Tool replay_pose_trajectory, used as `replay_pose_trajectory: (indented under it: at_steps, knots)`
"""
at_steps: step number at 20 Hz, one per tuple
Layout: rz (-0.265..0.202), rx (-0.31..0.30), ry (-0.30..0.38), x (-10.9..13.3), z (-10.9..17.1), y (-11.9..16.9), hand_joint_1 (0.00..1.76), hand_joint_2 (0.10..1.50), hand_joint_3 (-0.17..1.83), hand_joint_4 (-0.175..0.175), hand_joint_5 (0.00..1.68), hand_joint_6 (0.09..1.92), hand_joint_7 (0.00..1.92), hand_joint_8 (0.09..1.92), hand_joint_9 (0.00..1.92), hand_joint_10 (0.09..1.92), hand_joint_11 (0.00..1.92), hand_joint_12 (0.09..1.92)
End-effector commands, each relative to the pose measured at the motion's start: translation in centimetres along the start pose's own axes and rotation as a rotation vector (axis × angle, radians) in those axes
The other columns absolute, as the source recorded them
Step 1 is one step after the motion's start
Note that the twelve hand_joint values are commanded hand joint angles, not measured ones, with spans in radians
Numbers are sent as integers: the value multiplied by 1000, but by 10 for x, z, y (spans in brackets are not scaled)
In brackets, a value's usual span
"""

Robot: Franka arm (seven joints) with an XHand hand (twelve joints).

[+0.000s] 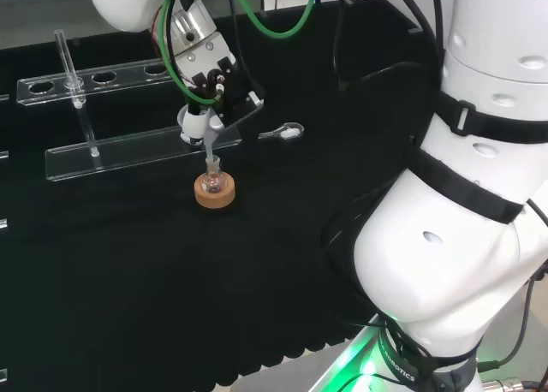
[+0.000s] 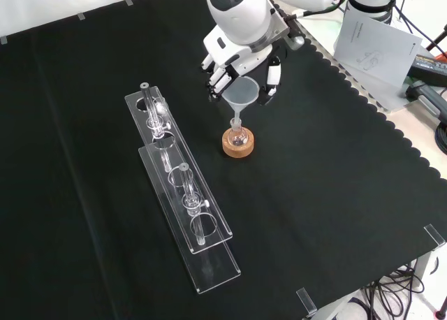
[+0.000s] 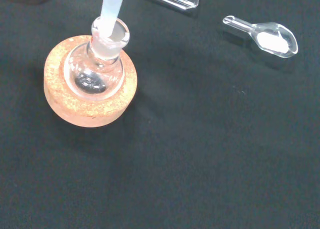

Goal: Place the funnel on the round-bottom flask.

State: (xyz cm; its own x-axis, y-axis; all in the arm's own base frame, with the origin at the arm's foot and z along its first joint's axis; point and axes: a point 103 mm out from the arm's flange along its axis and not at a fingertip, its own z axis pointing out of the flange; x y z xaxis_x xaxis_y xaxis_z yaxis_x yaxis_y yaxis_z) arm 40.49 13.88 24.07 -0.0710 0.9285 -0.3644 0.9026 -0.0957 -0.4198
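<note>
The hand had its fingers curled round the top of the clear funnel. The funnel's thin stem was already poking into the neck of the little round-bottom flask, which sat on a cork ring on the black cloth. If the hand pushed sideways, the stem could tip the flask off its ring. If the fingers let go crookedly, the funnel might lean and fall.

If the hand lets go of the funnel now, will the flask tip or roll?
Probably not roll: the round-bottom flask sits cradled in its cork ring. It may turn top-heavy, since the funnel is wide above a thin stem in the narrow neck. Being small clear glass, it looks light and fragile.
</note>
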Motion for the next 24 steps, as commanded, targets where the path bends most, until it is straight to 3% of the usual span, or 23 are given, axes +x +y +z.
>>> replay_pose_trajectory:
  at_steps: [1,10,24]
  knots:
    - [4,9,-7,2,2,2,728,777,589,-45,662,669,710,858,968,707,476,1343]
    - [-7,25,-1,-1,9,6,728,779,588,-44,666,674,710,859,968,707,476,1343]
    - [-19,45,-24,13,21,16,725,779,586,-42,658,675,676,855,896,688,475,1342]
